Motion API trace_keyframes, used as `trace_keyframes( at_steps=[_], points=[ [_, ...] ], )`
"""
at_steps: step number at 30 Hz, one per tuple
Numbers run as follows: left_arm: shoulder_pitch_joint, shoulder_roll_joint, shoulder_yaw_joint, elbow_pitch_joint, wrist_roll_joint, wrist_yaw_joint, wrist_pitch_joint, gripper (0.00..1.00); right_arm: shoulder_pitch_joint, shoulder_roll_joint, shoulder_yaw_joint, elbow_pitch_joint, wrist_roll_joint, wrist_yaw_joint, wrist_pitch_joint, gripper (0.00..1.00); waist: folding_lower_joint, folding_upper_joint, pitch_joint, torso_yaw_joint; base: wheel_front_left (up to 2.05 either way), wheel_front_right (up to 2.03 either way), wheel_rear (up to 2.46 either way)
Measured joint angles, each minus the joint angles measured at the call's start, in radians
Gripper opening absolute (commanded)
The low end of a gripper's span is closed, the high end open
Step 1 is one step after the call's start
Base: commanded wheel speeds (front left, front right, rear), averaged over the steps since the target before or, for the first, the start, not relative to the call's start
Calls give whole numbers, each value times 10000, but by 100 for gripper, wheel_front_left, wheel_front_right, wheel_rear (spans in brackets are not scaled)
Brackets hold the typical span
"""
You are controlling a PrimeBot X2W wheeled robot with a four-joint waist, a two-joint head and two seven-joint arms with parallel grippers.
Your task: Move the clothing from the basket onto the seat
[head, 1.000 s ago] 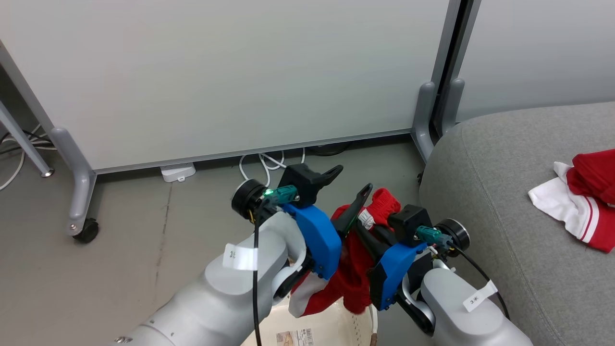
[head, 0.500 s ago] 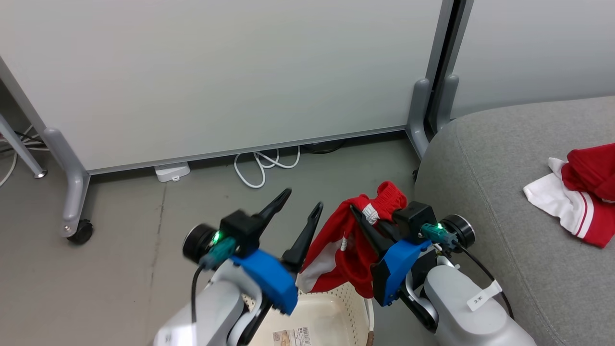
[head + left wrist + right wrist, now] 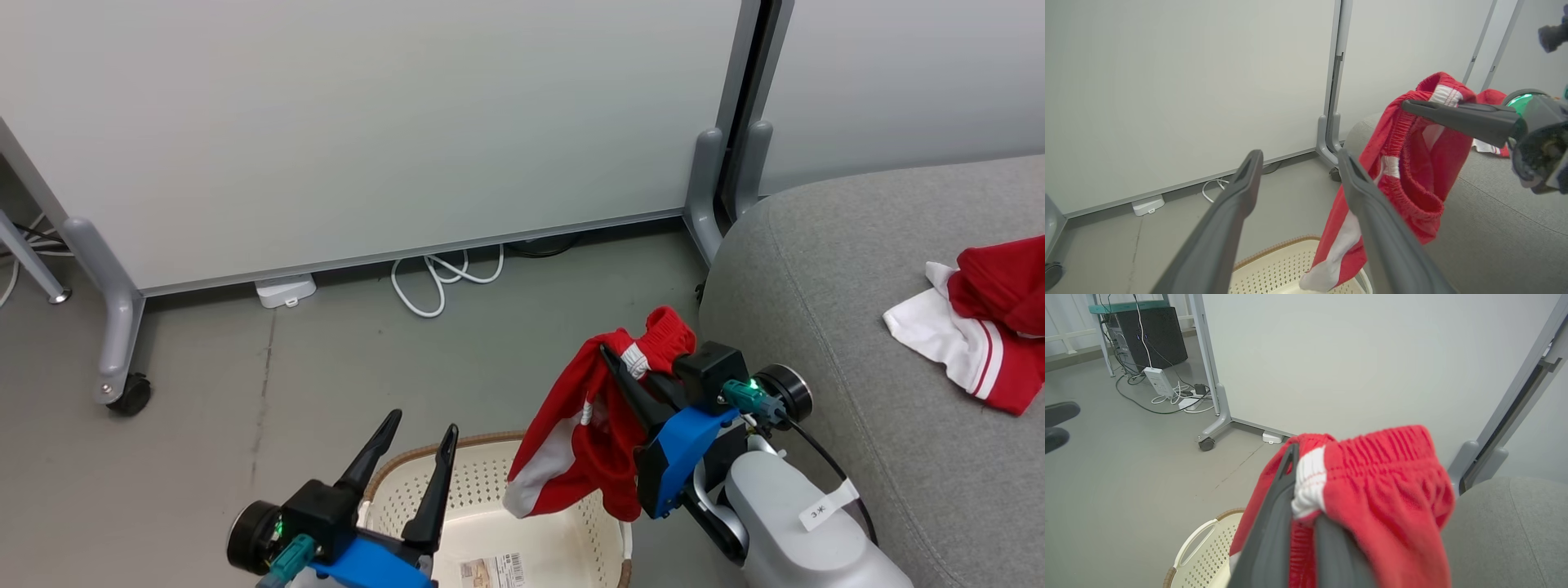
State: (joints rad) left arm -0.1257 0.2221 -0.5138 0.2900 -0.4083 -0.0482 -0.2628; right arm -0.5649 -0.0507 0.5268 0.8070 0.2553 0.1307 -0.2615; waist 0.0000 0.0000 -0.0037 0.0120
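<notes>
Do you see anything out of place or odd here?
Nothing damaged or spilled. The red sports shorts hang bunched from the right gripper, over the cream perforated basket; a white cable lies loose on the floor.

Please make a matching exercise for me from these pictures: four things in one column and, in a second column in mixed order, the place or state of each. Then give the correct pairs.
Column one
1. red shorts
2. red and white garment
3. basket
4. left gripper

Column two
A. open, holding nothing
B. lies on the grey seat
C. stands on the floor
D. hangs from the shut right gripper

Pairs: 1-D, 2-B, 3-C, 4-A
</notes>
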Motion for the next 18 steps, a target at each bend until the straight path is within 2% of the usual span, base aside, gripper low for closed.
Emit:
trace_keyframes(
  at_steps=[8, 18],
  points=[
    [481, -472, 1085, -12, 859, -500, 0, 100, 36, 0, -92, -46, -69, 0, 0, 0, 0, 0, 44, -1, 0, 0, 0],
    [570, -871, 1611, 130, 1361, -757, 0, 100, 43, 2, -96, -77, -44, 0, 0, 0, 0, 0, 78, -217, 0, 0, 0]
  ],
)
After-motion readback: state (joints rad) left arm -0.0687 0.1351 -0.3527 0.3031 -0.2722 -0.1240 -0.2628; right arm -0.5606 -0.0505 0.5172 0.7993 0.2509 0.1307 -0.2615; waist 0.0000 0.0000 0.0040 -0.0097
